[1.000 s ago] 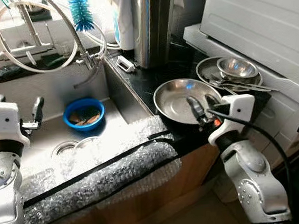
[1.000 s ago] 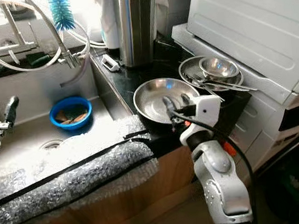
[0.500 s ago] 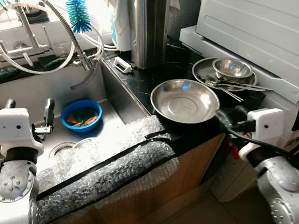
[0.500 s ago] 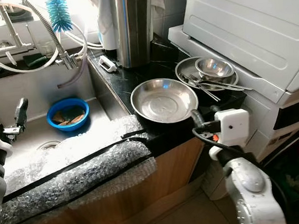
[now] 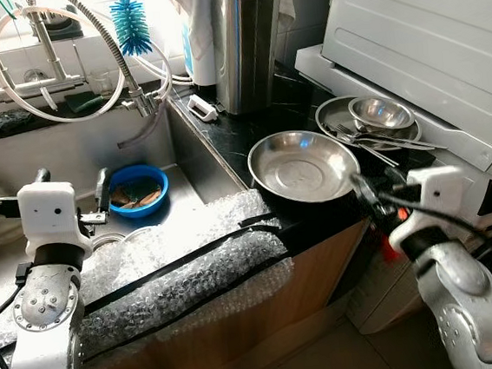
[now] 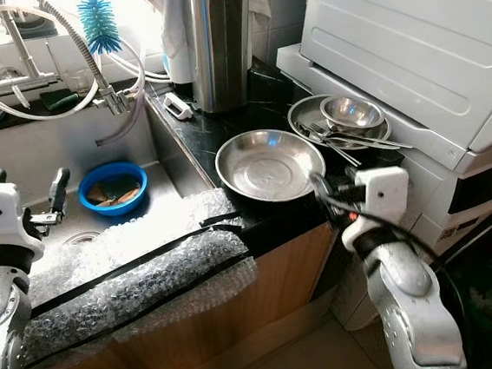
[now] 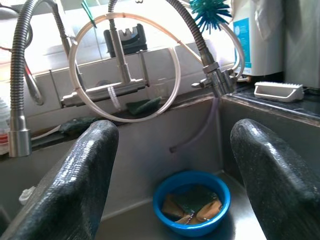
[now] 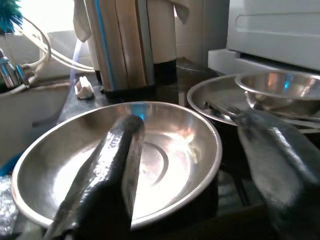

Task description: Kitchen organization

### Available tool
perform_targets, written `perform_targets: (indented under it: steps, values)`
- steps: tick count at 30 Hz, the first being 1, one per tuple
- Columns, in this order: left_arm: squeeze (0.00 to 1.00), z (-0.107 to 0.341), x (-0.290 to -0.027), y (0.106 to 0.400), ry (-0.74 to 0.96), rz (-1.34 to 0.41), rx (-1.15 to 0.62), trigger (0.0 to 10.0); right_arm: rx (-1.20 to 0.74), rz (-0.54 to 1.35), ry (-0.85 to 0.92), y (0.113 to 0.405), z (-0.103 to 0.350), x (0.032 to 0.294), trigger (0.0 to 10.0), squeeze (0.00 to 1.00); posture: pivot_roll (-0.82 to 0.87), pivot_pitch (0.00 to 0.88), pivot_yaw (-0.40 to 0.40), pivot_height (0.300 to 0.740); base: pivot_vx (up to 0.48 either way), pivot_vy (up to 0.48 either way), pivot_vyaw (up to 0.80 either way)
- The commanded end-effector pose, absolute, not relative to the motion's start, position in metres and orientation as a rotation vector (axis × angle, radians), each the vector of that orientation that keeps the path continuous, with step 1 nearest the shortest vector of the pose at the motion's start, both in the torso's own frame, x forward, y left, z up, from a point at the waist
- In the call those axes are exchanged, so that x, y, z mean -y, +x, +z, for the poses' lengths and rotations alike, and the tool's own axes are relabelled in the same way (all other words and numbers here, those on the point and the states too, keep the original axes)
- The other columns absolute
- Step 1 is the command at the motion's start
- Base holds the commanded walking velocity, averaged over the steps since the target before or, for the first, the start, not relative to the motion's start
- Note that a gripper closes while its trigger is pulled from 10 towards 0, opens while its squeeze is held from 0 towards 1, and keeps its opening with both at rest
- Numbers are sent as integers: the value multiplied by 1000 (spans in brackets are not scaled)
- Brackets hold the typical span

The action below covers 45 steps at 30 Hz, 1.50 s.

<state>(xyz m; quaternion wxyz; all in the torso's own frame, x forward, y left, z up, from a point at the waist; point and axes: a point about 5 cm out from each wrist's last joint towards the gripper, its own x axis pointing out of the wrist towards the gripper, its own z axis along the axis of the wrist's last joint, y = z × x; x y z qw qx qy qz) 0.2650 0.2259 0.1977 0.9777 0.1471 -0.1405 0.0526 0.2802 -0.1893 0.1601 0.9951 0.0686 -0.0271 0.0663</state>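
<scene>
A shallow steel plate (image 5: 303, 163) lies on the dark counter just right of the sink. My right gripper (image 6: 333, 182) hangs open at its near right rim; in the right wrist view one finger (image 8: 107, 167) reaches over the plate (image 8: 165, 145) and the other sits outside it. Behind stands a second plate with a small steel bowl (image 5: 382, 112) and cutlery on it. A blue bowl (image 5: 137, 186) holding scraps sits in the sink. My left gripper (image 5: 72, 185) is open over the sink, just left of that bowl, and looks at it (image 7: 192, 200) between its fingers (image 7: 85, 175).
A tall steel canister (image 5: 249, 36), a blue bottle brush (image 5: 130, 25) and the looped tap hose (image 5: 51, 59) stand along the back. A white appliance (image 5: 424, 36) rises close behind the dishes. Bubble wrap (image 5: 177, 278) covers the sink's front edge (image 5: 258, 222).
My right gripper drew back from over the steel plate to the counter's edge, then returned to the plate's near right rim. My left gripper moved right, closer to the blue bowl.
</scene>
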Motion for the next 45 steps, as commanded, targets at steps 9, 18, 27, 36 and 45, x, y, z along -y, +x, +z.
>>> perform_targets:
  steps: [9,18,27,36,45]
  values:
    - [0,202,-215,268,323,77,298,10000,-60,-25,398,300,145,205,10000,0,-21,0,-99,740,0,0,0]
    - [0,207,-215,268,355,85,312,10000,-58,28,439,315,153,193,10000,0,-9,0,-100,740,0,0,0]
    - [0,210,-215,271,362,87,316,10000,-36,78,466,321,162,183,10000,0,-6,0,-101,740,0,0,0]
    - [0,211,-213,273,353,82,323,10000,70,70,485,314,174,176,10000,0,-14,0,-102,740,0,0,0]
    - [0,209,-212,273,349,79,322,10000,188,128,532,306,189,162,10000,0,-17,0,-107,740,0,0,0]
